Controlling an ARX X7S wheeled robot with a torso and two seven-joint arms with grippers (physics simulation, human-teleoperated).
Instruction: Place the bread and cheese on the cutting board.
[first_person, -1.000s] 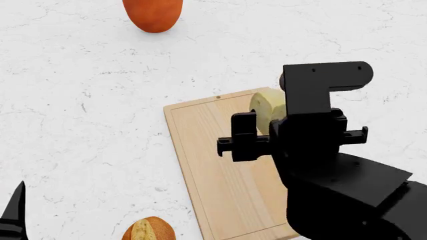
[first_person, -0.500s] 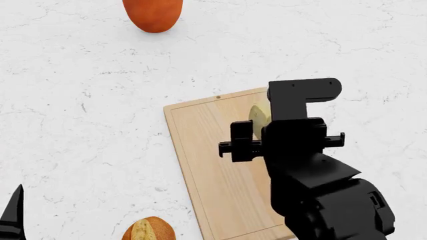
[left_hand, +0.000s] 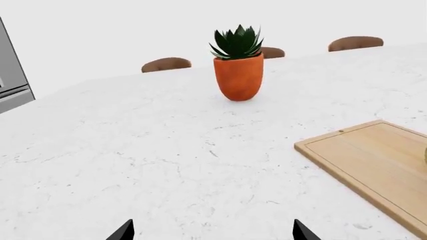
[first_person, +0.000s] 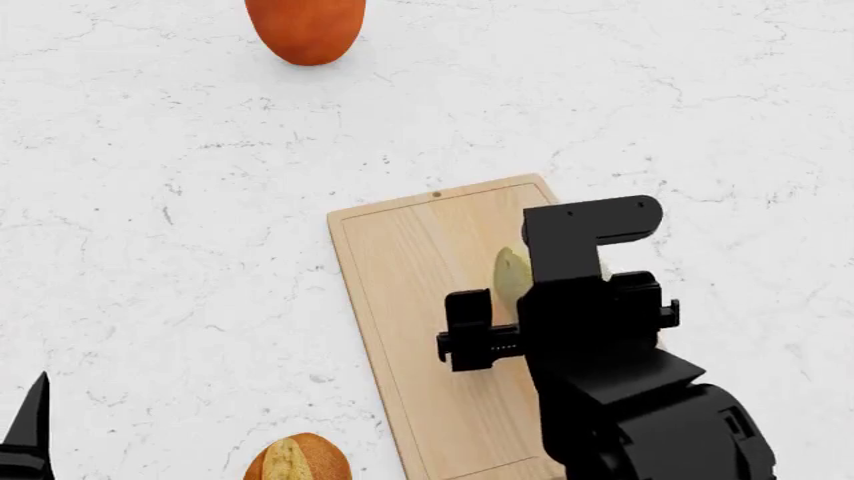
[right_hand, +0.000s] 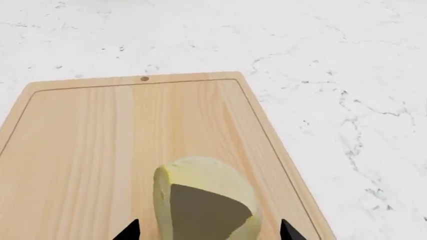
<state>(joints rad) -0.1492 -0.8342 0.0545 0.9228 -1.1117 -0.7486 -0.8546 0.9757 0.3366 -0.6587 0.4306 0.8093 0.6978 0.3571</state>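
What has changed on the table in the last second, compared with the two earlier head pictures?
The right arm drew back toward the robot, and its pincer came nearer along the board. The cheese moved with it, from the board's far corner toward the middle; contact with the board cannot be judged. The bread, the orange pot and the board itself stayed in place. The left pincer also did not move.

We see the right arm (first_person: 607, 370) as matte black all over, no markings or cables visible; blocky angular housings near the wrist, an L-shaped bracket on top, a rounder bulky segment lower down; a short black crossbar with small ribbed detail juts sideways; left gripper (left_hand: 212, 232) shows only two black pointed fingertips (left_hand: 123, 231); right gripper (right_hand: 209, 231) likewise, two black pointed tips.
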